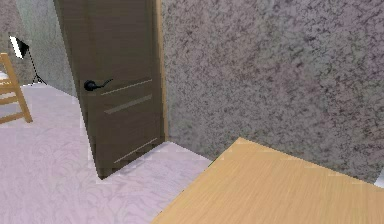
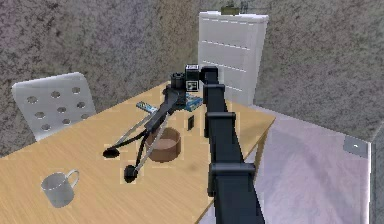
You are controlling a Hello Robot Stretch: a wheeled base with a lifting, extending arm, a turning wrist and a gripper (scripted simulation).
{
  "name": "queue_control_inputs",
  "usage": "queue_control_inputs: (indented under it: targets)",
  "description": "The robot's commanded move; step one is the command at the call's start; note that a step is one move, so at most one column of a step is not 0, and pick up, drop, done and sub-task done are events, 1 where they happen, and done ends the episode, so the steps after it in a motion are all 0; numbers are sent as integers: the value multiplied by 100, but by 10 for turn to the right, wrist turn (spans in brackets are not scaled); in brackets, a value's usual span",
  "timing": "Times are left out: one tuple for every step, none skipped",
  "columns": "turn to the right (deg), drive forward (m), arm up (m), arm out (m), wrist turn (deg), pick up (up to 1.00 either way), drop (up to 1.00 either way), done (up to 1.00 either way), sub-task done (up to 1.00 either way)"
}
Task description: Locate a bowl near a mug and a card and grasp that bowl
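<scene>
Approach step: gripper (image 2: pixel 122 158) shows left of the bowl (image 2: pixel 166 146); jaws are open. You should centre on it next.

Light wooden table (image 2: pixel 90 150), grey mug (image 2: pixel 58 187) near its edge, brown bowl (image 2: pixel 165 145) mid-table, flat card (image 2: pixel 147 106) beyond
</scene>
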Motion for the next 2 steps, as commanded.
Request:
queue_control_inputs:
  targets:
    - [0,0,0,0,450,0,0,0,0]
    - [0,0,0,0,450,0,0,0,0]
